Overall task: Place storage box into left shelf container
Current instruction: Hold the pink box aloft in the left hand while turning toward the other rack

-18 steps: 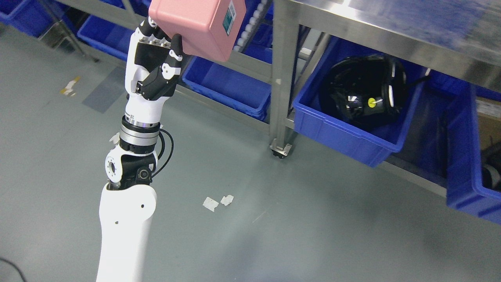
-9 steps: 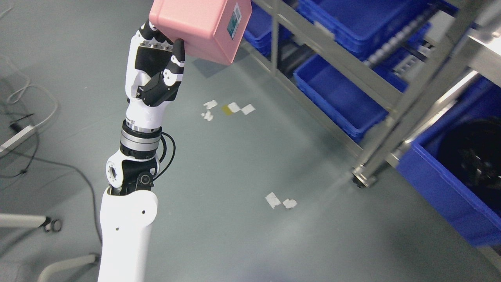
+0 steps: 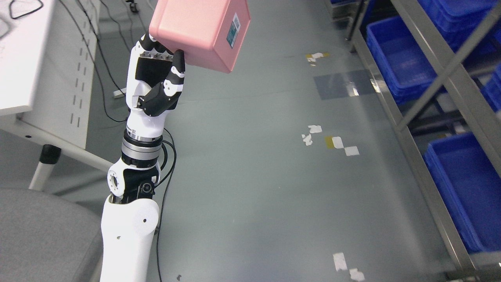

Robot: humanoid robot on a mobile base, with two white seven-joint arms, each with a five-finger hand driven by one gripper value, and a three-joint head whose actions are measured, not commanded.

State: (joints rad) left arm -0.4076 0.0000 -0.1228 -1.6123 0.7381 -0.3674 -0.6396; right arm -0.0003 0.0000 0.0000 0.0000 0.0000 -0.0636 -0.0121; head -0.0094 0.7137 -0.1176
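1. The whole view has swung. The shelf [image 3: 442, 90] with blue bins [image 3: 462, 188] now sits far right.
2. The left hand [image 3: 156, 74] grips the pink storage box [image 3: 199, 31] from below, same as before, high over the floor [image 3: 254, 176].
3. The box is not near any bin, so placing looks a way off.

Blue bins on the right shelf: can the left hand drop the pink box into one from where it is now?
Probably not yet. The left hand holds the pink box over open floor, well left of the blue bins; nothing blocks the way, but the gap looks wide.
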